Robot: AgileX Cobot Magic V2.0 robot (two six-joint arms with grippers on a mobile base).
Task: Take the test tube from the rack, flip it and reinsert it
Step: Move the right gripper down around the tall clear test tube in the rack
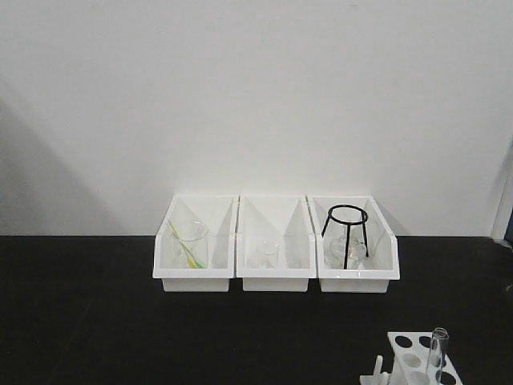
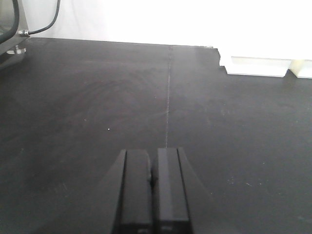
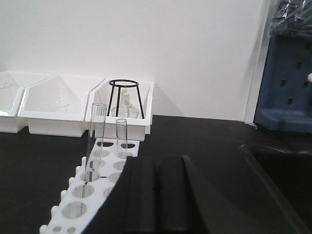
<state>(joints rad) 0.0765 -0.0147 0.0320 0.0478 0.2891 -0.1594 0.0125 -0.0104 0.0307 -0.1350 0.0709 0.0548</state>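
Note:
The white rack [image 3: 92, 191] lies on the black table, left of my right gripper [image 3: 157, 161]; its far end also shows in the front view [image 1: 410, 346]. Two clear test tubes stand upright in its holes, a taller one [image 3: 95, 141] and a shorter one [image 3: 121, 136] just behind it. Only one test tube [image 1: 438, 346] shows in the front view. My right gripper is shut and empty, its fingers beside the rack's right edge and hiding part of it. Far from the rack, my left gripper [image 2: 153, 155] is shut over bare table, holding nothing.
Three white bins [image 1: 276, 277] line the back wall. They hold a beaker with a yellow-green stick [image 1: 188, 243], a small beaker [image 1: 267, 254] and a black wire stand [image 1: 346, 233] over a flask. A blue fixture [image 3: 287, 78] and a dark raised edge [image 3: 273, 170] lie right of the rack.

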